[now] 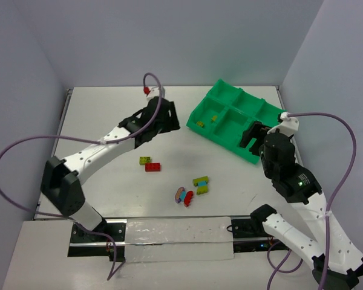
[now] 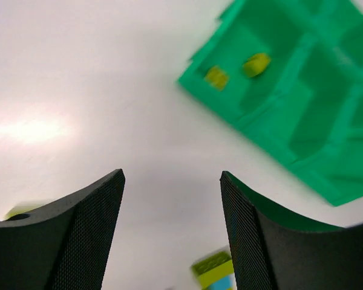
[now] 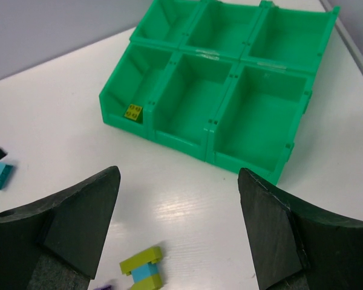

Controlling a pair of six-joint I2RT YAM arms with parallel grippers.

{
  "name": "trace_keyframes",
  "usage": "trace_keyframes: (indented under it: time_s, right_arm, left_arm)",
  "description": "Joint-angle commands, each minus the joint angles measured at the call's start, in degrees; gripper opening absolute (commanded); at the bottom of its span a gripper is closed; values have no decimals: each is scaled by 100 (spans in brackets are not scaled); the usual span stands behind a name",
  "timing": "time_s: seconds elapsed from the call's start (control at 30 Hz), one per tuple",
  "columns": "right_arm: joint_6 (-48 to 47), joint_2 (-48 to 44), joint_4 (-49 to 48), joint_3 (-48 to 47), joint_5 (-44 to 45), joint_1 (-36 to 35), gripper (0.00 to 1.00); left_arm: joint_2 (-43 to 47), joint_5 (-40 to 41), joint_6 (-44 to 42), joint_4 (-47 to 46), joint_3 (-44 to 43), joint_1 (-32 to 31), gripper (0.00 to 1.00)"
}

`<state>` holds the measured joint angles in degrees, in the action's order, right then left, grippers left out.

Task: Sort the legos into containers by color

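Tray (image 1: 230, 95) of bright green plastic, divided into six square compartments, sits skewed near the far right corner of the worktop. Two olive-yellow bricks (image 1: 200, 124) lie in the compartment nearest the worktop's centre. Loose bricks lie mid-worktop toward the near edge: a single olive-yellow brick (image 1: 144, 161) just beside a red brick (image 1: 152, 167); an olive-and-cyan stack (image 1: 201, 184); and near it a small cluster (image 1: 183, 196) of pink, blue and red pieces. Left gripper (image 1: 171, 122) hovers above the bare worktop just left of the tray, jaws apart, nothing between them. Right gripper (image 1: 251, 136) hangs by the tray's near right edge, jaws likewise apart and holding nothing.
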<state>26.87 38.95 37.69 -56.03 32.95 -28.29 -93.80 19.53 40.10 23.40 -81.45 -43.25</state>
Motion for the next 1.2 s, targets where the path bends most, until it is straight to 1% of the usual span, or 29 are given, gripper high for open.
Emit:
trace_keyframes:
  time_s: [0.0,0.1,0.23,0.27,0.33,0.47,0.7,0.77,0.87,1.0,1.17]
  right_arm:
    - [181,161,-309,150,-219,-1,86]
    - [195,200,-402,198,-320,-9,86]
    - [231,300,-426,178,-398,-24,86]
    - [226,311,-429,169,-415,-21,86]
    - [190,323,-412,155,-429,-26,86]
    - [178,332,-402,152,-423,-27,86]
    - [155,391,-400,125,-453,-27,86]
    - [134,420,-402,128,-439,-18,86]
    - [121,460,-402,115,-434,-18,86]
    - [132,497,-409,86,-443,-18,86]
    - [127,508,-414,75,-447,-18,86]
  left_arm:
    - [605,989,682,760,1274,15,71]
    - [819,1113,951,917,1813,18,70]
    - [518,1238,1184,1208,1989,15,73]
    - [345,1322,1278,1375,1964,18,77]
    - [86,1460,1382,1637,1883,18,91]
    - [-236,1523,1275,1670,1878,37,98]
    - [-508,1417,722,1337,1931,317,99]
    - [-480,1155,515,1041,2055,459,98]
    - [-415,851,354,749,2159,602,93]
    - [-490,709,251,616,2116,616,85]
    - [-622,615,237,600,2064,616,80]
